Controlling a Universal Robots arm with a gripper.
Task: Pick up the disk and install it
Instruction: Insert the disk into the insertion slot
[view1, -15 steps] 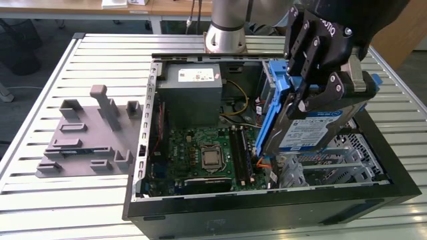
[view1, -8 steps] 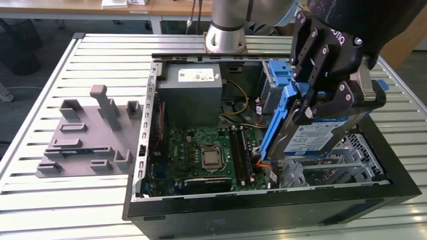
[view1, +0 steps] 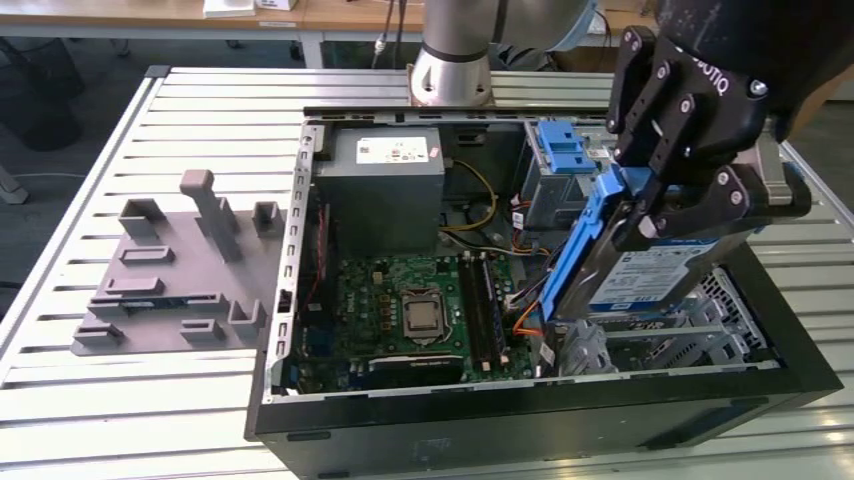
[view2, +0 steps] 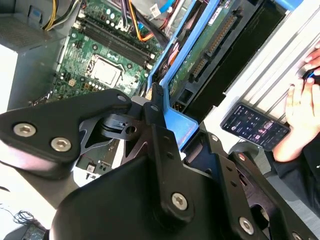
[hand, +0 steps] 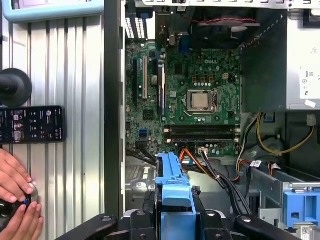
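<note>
Gripper: the gripper (view1: 638, 215) is clamped on the disk (view1: 647, 275), its fingers pinching the blue bracket edge; in the second wrist view the fingers (view2: 156, 107) meet on that blue frame.
Disk: held on edge above the open computer case (view1: 534, 425), at the case's side on the exterior view's right, over the drive bay (view1: 667, 340); it is lifted, not seated.
Key relation: the disk hangs straight below the gripper, long axis steeply tilted from near the case's back edge down toward its front edge; label side faces the exterior camera.
Below it: the silver bay rails sit just under the disk's lower end, apparently close but apart.
Neighbours: the motherboard (view1: 414, 305) lies beside the bay toward the exterior view's left; the grey power-supply box (view1: 380, 195) stands at the case's back corner; the metal cage with blue latch (view1: 567, 150) is behind the disk.
In the way: orange and black cables (hand: 210, 165) run near the bay.
Outside the case: a person's hands (hand: 15, 200) and a phone (hand: 30, 124) rest on the table (view1: 80, 410).
</note>
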